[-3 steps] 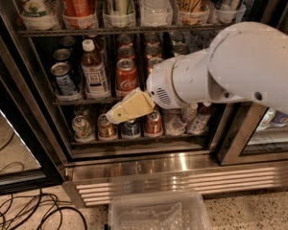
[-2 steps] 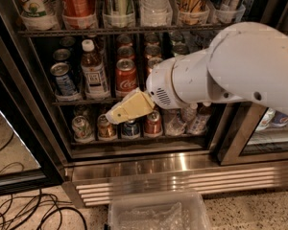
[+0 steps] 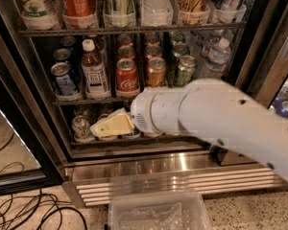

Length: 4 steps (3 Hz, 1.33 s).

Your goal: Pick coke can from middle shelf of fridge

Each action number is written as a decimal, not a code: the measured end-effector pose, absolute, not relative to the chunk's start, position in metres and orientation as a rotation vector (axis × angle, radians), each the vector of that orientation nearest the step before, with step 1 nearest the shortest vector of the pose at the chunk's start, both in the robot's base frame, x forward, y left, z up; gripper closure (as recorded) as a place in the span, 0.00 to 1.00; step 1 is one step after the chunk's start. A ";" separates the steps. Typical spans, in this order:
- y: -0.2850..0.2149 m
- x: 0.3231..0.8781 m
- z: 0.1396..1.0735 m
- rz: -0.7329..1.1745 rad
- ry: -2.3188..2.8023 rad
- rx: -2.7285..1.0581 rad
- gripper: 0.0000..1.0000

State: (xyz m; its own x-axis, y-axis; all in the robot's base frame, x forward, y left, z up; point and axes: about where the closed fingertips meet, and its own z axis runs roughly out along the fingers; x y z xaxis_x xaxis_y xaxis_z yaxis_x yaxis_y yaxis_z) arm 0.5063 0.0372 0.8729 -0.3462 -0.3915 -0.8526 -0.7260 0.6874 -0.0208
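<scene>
The coke can (image 3: 126, 78), red with white script and a silver top, stands upright at the front of the middle shelf (image 3: 86, 100) of the fridge (image 3: 182, 163). More red cans stand in a row behind it. My gripper (image 3: 110, 125), cream-coloured, points left at the end of the thick white arm (image 3: 216, 116). It sits below and slightly left of the coke can, in front of the lower rack's small cans, and does not touch the coke can. The arm hides part of the lower rack.
On the middle shelf are a blue can (image 3: 63, 78), a white-capped bottle (image 3: 93, 73), an orange-gold can (image 3: 156, 72), a green can (image 3: 185, 70) and a water bottle (image 3: 216, 56). A clear plastic bin (image 3: 156, 212) and cables (image 3: 29, 212) lie on the floor.
The arm has dropped lower and the gripper has moved down and left, away from the middle shelf. The cans to the right of the coke can now show.
</scene>
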 end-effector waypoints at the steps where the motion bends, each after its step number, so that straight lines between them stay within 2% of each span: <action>1: 0.064 0.507 0.841 0.485 1.953 -0.725 0.00; 3: 0.069 0.510 0.816 0.504 1.967 -0.657 0.00; 4: 0.053 0.515 0.798 0.460 1.955 -0.543 0.00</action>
State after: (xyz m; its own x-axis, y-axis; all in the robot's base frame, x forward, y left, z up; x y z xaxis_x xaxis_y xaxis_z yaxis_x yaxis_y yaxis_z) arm 0.5155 0.0531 0.7979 -0.3866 -0.1723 -0.9060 -0.5579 0.8260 0.0809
